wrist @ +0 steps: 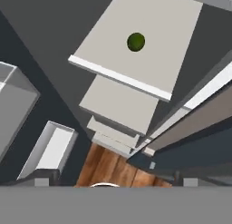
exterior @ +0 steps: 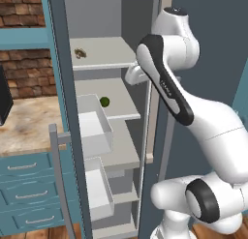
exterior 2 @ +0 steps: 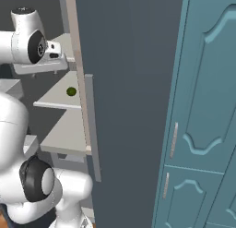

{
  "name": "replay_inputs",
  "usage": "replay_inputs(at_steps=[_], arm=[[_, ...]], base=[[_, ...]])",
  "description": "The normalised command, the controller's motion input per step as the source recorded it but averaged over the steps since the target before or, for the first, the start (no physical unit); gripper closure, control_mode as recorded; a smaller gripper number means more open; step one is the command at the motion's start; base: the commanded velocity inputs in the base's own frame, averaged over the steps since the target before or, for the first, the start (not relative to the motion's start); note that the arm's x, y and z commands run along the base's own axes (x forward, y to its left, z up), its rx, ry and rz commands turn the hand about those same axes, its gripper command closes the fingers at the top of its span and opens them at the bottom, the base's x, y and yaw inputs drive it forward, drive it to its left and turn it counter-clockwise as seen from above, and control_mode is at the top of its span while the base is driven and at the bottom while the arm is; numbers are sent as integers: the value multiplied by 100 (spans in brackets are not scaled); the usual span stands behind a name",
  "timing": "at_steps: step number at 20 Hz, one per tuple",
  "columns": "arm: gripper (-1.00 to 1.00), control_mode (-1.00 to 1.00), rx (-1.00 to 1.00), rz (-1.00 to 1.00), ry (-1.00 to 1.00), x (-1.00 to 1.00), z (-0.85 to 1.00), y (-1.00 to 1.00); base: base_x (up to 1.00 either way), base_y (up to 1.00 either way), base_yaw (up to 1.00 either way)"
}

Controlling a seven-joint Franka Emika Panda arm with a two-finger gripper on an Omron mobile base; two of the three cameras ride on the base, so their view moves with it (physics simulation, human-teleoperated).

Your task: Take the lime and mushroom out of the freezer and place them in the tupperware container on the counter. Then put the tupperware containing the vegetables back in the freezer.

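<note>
Reaching into the freezer (exterior: 97, 151) — claw (wrist: 111, 180) wide open — above the lime (wrist: 136, 41).

limes (exterior: 104, 101): one
mushrooms (exterior: 80, 53): one
white drawer bins (exterior: 94, 124): two, pulled out
freezer shelves (exterior: 104, 52): at least three
counter drawers (exterior: 24, 167): three
freezer door handles (exterior 2: 92, 132): two

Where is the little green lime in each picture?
Left base view: the lime sits mid-frame on the freezer's second shelf, behind the upper white bin.
Right base view: the lime is left of centre, beside the open door's edge.
Hand view: the lime is near the top.
Shared landmark: the pale grey shelf under it.
</note>
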Motion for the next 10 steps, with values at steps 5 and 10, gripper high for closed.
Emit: replay_inputs(at_steps=[5, 10], arm=[[-100, -100, 5, 20, -53, 0, -1, 40], [-100, -100, 21, 20, -19, 5, 3, 18]], base=[[0, 0, 0], [0, 0, 0]])
